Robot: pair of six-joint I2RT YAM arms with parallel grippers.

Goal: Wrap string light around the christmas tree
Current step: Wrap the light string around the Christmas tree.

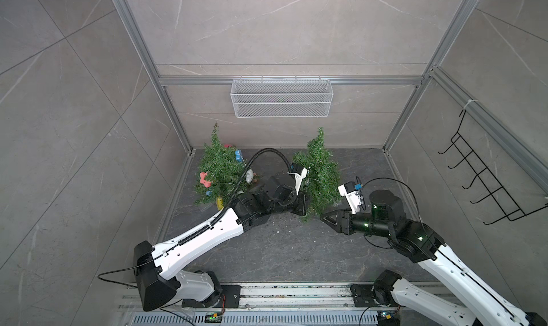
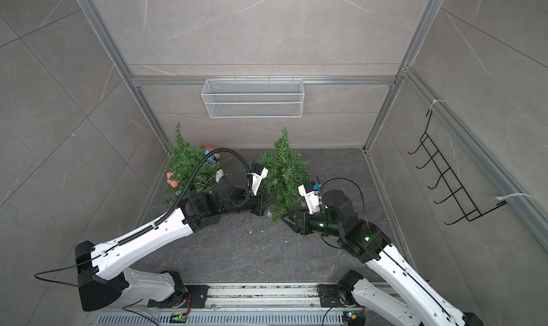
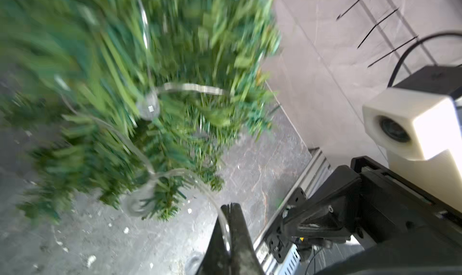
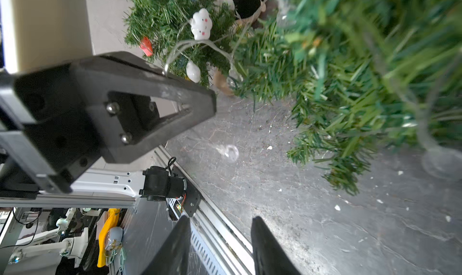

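Three grey walls (image 1: 281, 28), dark floor (image 1: 281, 250), christmas tree (image 1: 321, 173)

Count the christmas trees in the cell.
2. A decorated tree stands in the back left corner. The second tree is mid-floor, between the left hand and the right hand. None appears hidden.

left arm (image 1: 201, 238): white shell from 7 o'clock, black joints, large black block at one end
right arm (image 1: 462, 280): white shell from 5 o'clock, black joints, green lights (image 1: 366, 225)
hose (image 1: 267, 151): black, ribbed, clipped along the left arm
cable (image 1: 385, 180): thin, black, by the right wrist
wrist camera (image 3: 410, 126): cream box, round dark lens
left gripper (image 3: 231, 207): black tapered fingers, two silver screws (image 4: 113, 107)
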